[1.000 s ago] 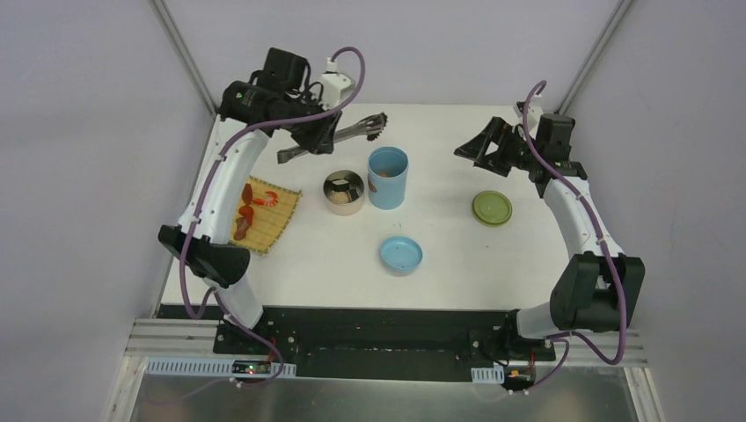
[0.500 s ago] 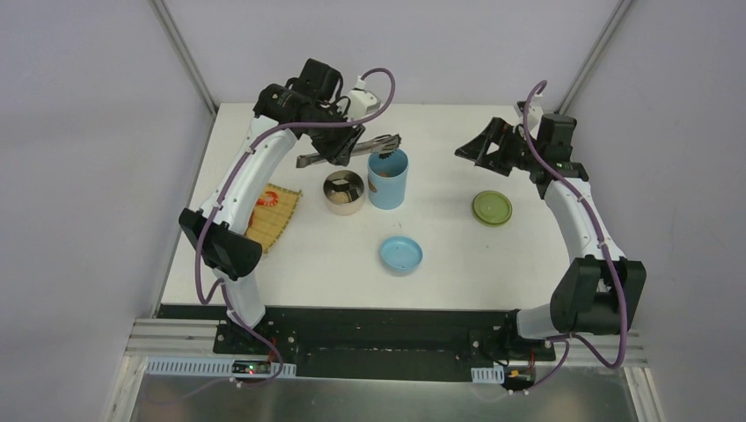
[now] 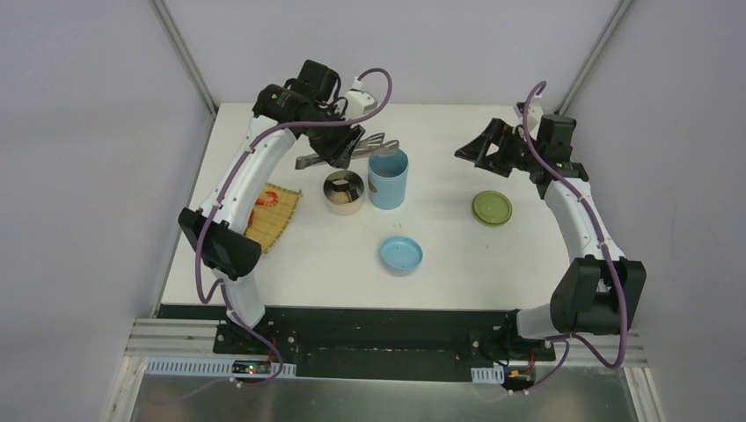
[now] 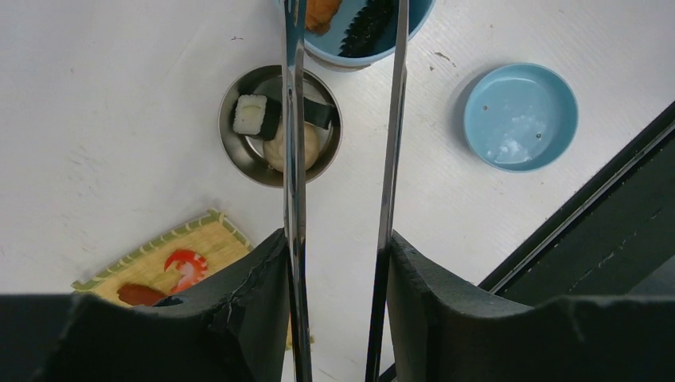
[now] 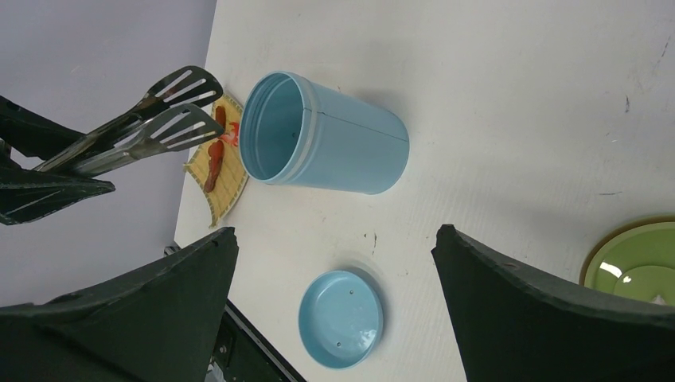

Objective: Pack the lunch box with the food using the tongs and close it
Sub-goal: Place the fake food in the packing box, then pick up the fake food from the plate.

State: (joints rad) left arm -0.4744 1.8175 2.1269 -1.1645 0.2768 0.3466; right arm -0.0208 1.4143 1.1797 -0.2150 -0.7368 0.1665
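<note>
Left gripper (image 4: 338, 247) is clamped on the one pair of tongs (image 4: 392, 143): each finger presses a tong arm from outside, and the two arms stand apart. The tong tips hang over the far rim of the cylinder (image 5: 350, 151), which stands upright and uncovered mid-table. Two pieces show inside it: an orange piece (image 4: 318, 12) and a dark jagged piece (image 4: 366, 20).

Just left of the cylinder sits the single bowl (image 4: 239, 163), also uncovered. In it is one white sushi (image 4: 253, 115) with a dark band, with a pale piece beside it, partly behind a tong arm.

Two lids lie on the table (image 3: 457, 255), both off. The blue lid (image 3: 401, 254) is near the front, and the green lid (image 3: 492, 207) is well to the right.

One mat (image 4: 215, 239) lies at the left, with four pieces in sight: one shrimp (image 4: 185, 265) and three reddish-brown ones. The arm hides part of the mat.

Right gripper (image 5: 334, 232) hovers above the table's right side. Its fingers are spread wide, with nothing between them.
</note>
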